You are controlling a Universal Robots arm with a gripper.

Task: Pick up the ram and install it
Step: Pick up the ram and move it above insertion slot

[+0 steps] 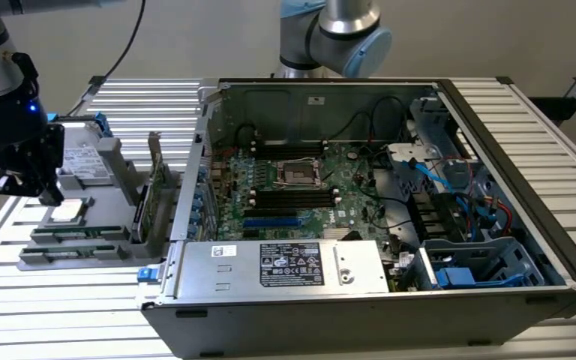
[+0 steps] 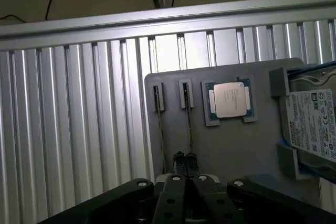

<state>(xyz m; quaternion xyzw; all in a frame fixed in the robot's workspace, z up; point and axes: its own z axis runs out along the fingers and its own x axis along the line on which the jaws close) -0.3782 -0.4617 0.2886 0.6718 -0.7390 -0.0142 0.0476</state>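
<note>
Slatted table's (image 2: 79,119) tray (image 2: 236,150) holds ram (image 2: 189,127) and a white-labelled drive (image 2: 315,124), print illegible.

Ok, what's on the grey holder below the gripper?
On the holder: a ram and a second ram, both on edge in slots, a CPU and a hard drive. The shut gripper covers the second ram's near end and the holder's near edge.

My exterior camera sits high and well back, looking down into the open computer case (image 1: 368,322) and across the counter (image 1: 68,315). My wrist camera rides just behind the hand (image 2: 184,160), facing down, close over the gray tray (image 2: 231,145). Both views share that tray and its processor (image 2: 231,99).
</note>
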